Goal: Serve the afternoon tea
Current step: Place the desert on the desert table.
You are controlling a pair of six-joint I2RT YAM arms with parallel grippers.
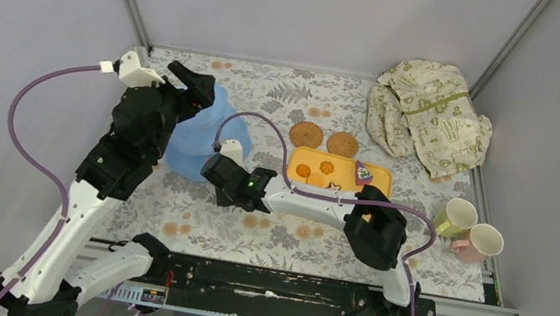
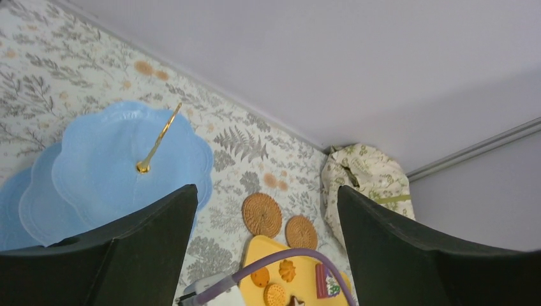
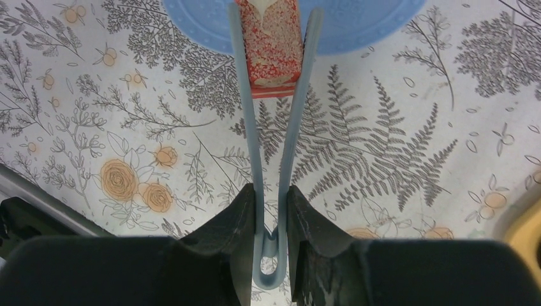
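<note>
A flower-printed surface (image 1: 281,239) is carrying the whole tea service, with a smooth, scallop-edged light-blue stand (image 1: 191,152) of three tiers sitting at its left and a thin gold handle (image 2: 158,139) rising from the top tier. A crumpled cream cloth (image 1: 428,114) is lying at the far right corner, and a glossy yellow tray (image 1: 382,176) is holding several round biscuits (image 1: 303,170) near the middle. Two pale cups (image 1: 456,216) are waiting at the right edge, well apart from the two woven brown coasters (image 1: 307,134) just beyond the tray. The left end effector (image 2: 263,191) is hanging above the stand with its fingers spread wide and nothing between them. The right end effector (image 3: 270,197) is squeezing the closed end of slim blue tongs (image 3: 301,95), whose tips are pinching a red-and-white speckled block of pastry (image 3: 271,51) right at the rim of the lowest tier. The step in hand appears to be placing that pastry: it would go best by carrying the tips farther over the tier, lowering until the block is resting flat, then easing the squeeze slowly so the springy tongs are not flicking it off.
</note>
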